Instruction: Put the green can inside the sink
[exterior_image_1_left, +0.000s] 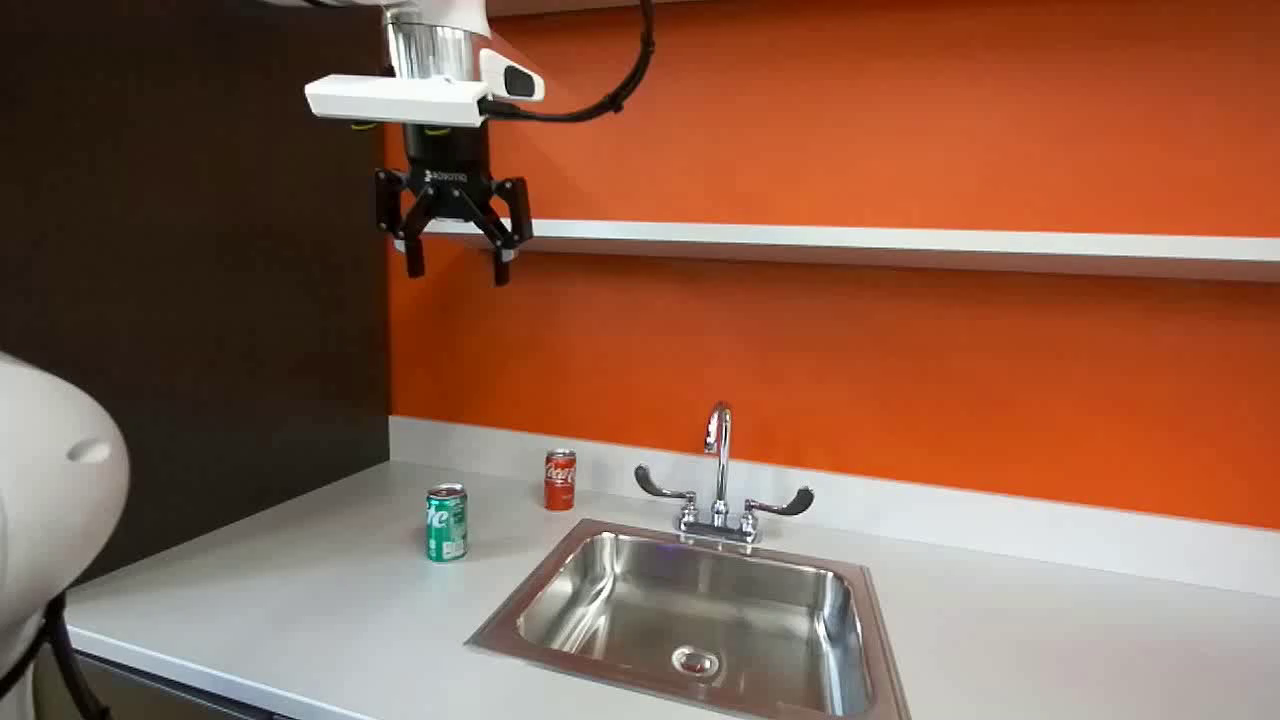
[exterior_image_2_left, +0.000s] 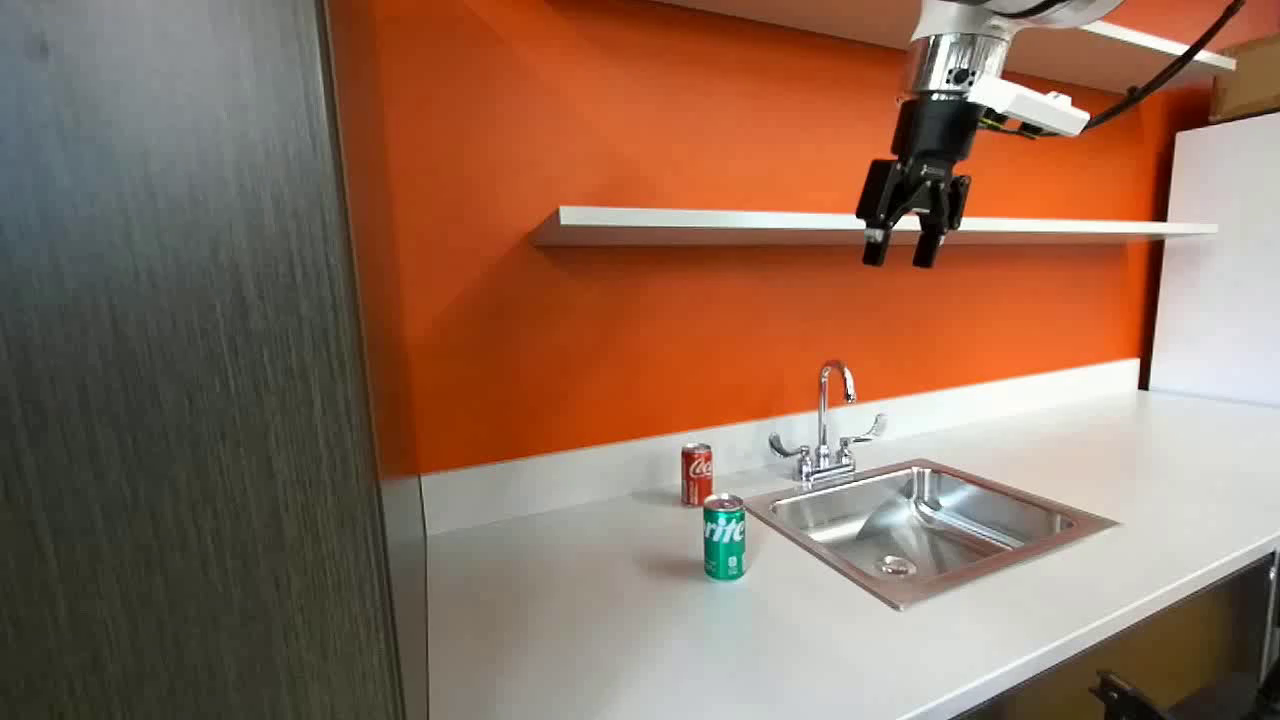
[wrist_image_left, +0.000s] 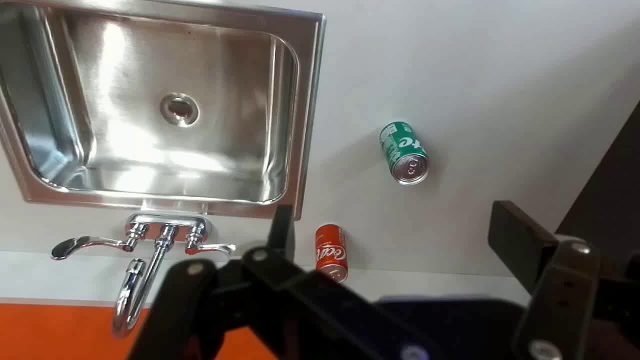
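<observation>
Approach stage: the task appears to be at its first step, ahead of any grasp. The black two-finger gripper hangs high above the pale grey countertop, its fingers pointing down and well apart, with nothing held between them. The small green cylindrical drink can with a silvery top stands upright on the countertop, outside the rectangular stainless-steel sink and to its left in both exterior views.

Next move, as judged: shift the gripper until its fingers straddle the green can (alignment over it cannot be confirmed from these views), then descend and bring them together on the side wall. Keep clear of the red cylindrical drink can, which stands apart on the far side of the green one, near the white backsplash. After gripping, lift above the sink rim before travelling right. The chrome two-handled faucet at the far edge of the sink suggests a path over the near part. Lower fully before release; a drop could tip the can.
</observation>
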